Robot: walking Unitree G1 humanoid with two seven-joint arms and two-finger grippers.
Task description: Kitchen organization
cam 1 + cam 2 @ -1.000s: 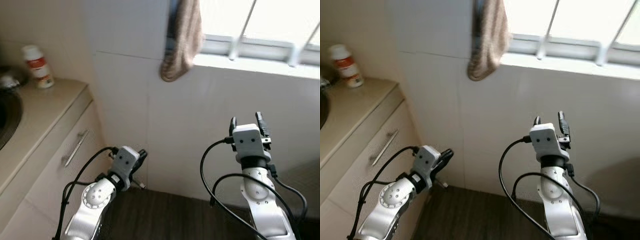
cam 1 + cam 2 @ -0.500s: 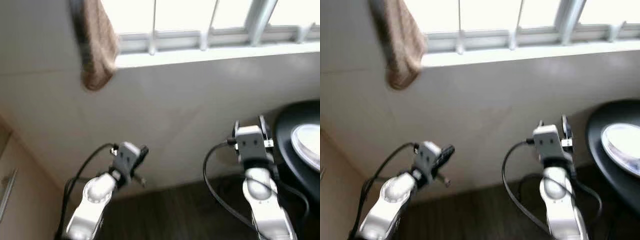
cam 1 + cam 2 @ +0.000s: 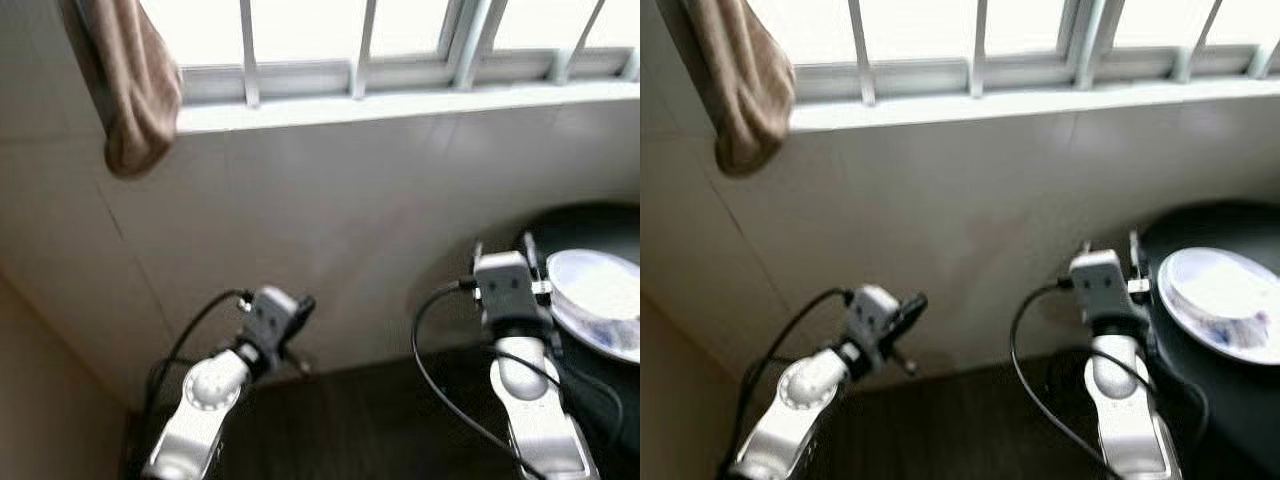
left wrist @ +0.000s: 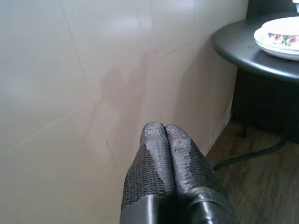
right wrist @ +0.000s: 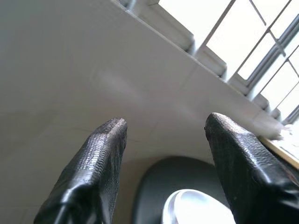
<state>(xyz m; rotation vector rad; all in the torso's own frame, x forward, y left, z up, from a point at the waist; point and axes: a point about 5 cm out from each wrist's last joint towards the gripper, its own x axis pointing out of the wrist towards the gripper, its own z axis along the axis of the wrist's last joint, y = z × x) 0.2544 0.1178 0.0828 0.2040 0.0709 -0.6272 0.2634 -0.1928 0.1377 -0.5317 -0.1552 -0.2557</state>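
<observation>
Plate (image 3: 600,300) sits on black table, beside right gripper (image 3: 501,243).

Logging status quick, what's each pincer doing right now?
Left pincer: closed, holding nothing.
Right pincer: open, empty, aimed toward the round table.

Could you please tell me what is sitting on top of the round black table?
A white plate rests on the black table, with a second dish with a floral rim stacked in it. What the dish holds, and the table's far part, is out of view.
</observation>
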